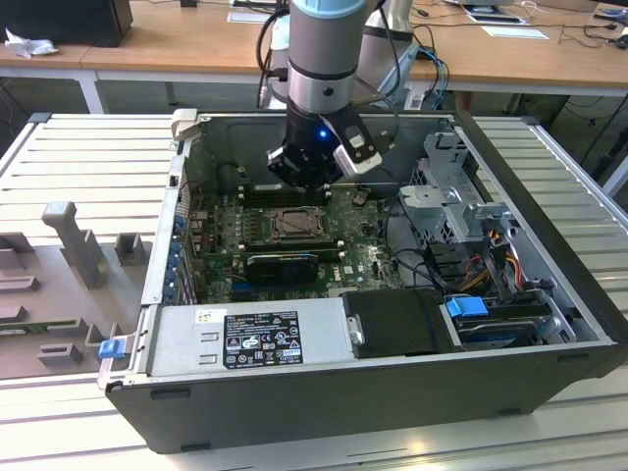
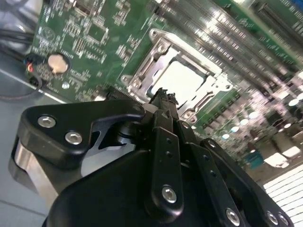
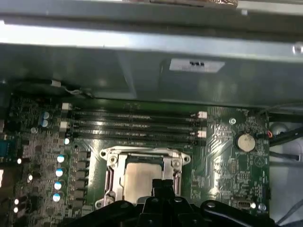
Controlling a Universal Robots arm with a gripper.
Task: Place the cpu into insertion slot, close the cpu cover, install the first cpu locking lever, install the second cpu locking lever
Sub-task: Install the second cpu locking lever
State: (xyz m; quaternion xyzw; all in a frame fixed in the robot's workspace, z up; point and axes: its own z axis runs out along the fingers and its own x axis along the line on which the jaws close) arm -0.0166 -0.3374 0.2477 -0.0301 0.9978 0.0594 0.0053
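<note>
The cpu [image 3: 137,179] [image 2: 182,82] lies flat in the insertion slot [image 1: 294,224], its pale metal top showing. The silver cpu cover [image 3: 110,163] [image 2: 151,56] lies down around it, framing the chip through its window. My gripper [image 2: 163,97] [image 3: 163,185] [image 1: 306,180] hangs just above one edge of the socket. Its black fingers are shut together with nothing between them. In both wrist views the fingertips overlap the near edge of the cover. Of the locking levers, I cannot tell how they stand.
The green motherboard [image 1: 358,260] lies inside an open computer case [image 1: 324,392]. Long black RAM slots [image 3: 135,125] run beside the socket. A round coin battery [image 3: 245,141], a drive cage [image 1: 456,201] and cable bundles [image 1: 491,260] stand nearby. Grey fixtures [image 1: 74,240] sit outside the case.
</note>
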